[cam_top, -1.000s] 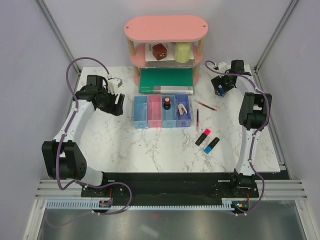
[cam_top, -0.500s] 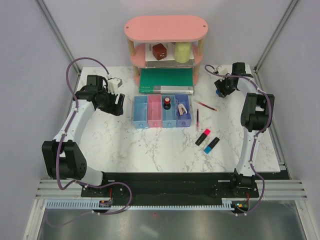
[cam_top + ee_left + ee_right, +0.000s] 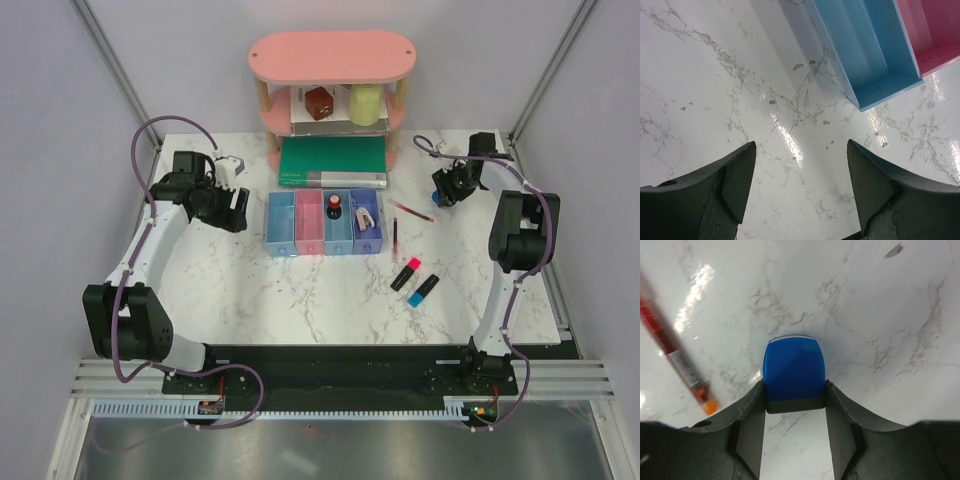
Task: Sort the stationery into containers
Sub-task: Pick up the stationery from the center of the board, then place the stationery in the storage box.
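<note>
Basically mid-grab: pinching the small blue piece (image 3: 794, 367) in the right gripper (image 3: 795, 395), left gripper (image 3: 800, 165) wide and empty. Next: lift clear, carry to the containers (image 3: 282, 222).

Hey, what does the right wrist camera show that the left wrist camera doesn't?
Only the right wrist view: the right gripper closed on the small blue piece, with the thin red pen lying off to one side of it. Only the left wrist view: the left gripper open with nothing in it, plus the ends of the light blue bin and the pink bin. Both: the marble table and each camera's own dark gripper at the bottom of the picture.
</note>
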